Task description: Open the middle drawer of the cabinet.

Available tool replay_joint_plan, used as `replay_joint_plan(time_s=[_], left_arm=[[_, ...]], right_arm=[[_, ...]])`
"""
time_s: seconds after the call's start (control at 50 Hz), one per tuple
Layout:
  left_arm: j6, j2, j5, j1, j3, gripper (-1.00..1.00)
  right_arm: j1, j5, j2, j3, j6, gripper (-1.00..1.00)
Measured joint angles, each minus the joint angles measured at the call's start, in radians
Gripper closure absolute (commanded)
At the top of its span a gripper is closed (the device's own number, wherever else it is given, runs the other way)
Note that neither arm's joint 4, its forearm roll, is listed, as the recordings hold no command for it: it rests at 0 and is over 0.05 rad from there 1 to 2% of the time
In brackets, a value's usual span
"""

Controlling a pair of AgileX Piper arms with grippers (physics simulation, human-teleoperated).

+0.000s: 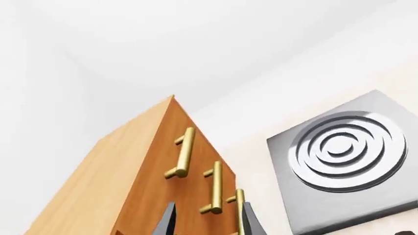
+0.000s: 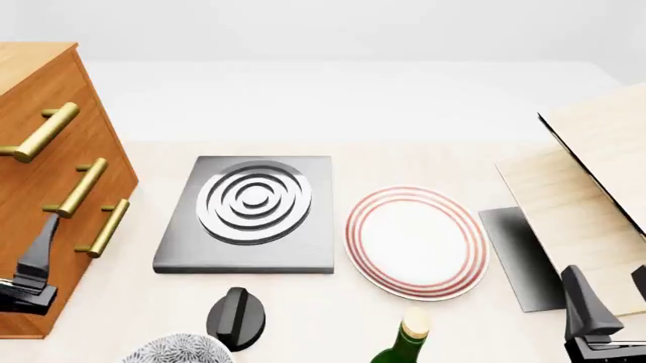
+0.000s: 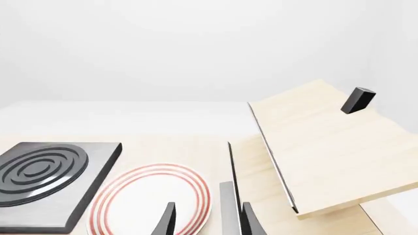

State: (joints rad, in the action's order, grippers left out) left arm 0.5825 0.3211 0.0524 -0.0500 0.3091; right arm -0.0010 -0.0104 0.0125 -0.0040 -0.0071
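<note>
The orange-brown cabinet (image 2: 60,87) stands at the table's left edge with three brass bar handles on its front. The middle drawer's handle (image 2: 77,187) sits between the top handle (image 2: 41,132) and the lowest handle (image 2: 104,227). My left gripper (image 2: 30,253) is open and empty, in front of the cabinet's lower front, below the handles and apart from them. In the left wrist view the cabinet (image 1: 130,166) fills the left side, and the middle handle (image 1: 212,190) lies just ahead of the open gripper (image 1: 207,223). My right gripper (image 2: 610,295) is open and empty at the front right.
A grey stove plate with rings (image 2: 253,212) lies mid-table, with a red-rimmed white plate (image 2: 416,240) to its right. A black knob (image 2: 235,316), a green bottle (image 2: 404,340) and a grey textured object (image 2: 177,349) are at the front. Pale wood boards (image 2: 595,174) stand at the right.
</note>
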Motion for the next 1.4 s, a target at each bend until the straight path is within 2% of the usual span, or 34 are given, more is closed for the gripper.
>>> replay_joint_plan(time_s=[0.42,0.78,1.1,1.22,1.4], left_arm=[[0.167,0.22,-0.258,-0.05,-0.127,-1.0],[0.262,0.34,-0.42,-0.088,-0.18,-1.0],[0.376,0.436,-0.602,-0.115,-0.232,-1.0],[0.438,0.652,-0.841,-0.127,-0.259,-1.0],[0.494,0.853,-1.052,-0.137,-0.279,-1.0]], right_arm=[[0.0,0.005,-0.005,-0.001,0.0,-1.0],[0.0,0.005,-0.004,0.0,0.0,-1.0],[0.0,0.004,-0.004,0.0,0.0,-1.0],[0.0,0.004,-0.004,0.0,0.0,-1.0],[0.0,0.004,-0.004,0.0,0.0,-1.0]])
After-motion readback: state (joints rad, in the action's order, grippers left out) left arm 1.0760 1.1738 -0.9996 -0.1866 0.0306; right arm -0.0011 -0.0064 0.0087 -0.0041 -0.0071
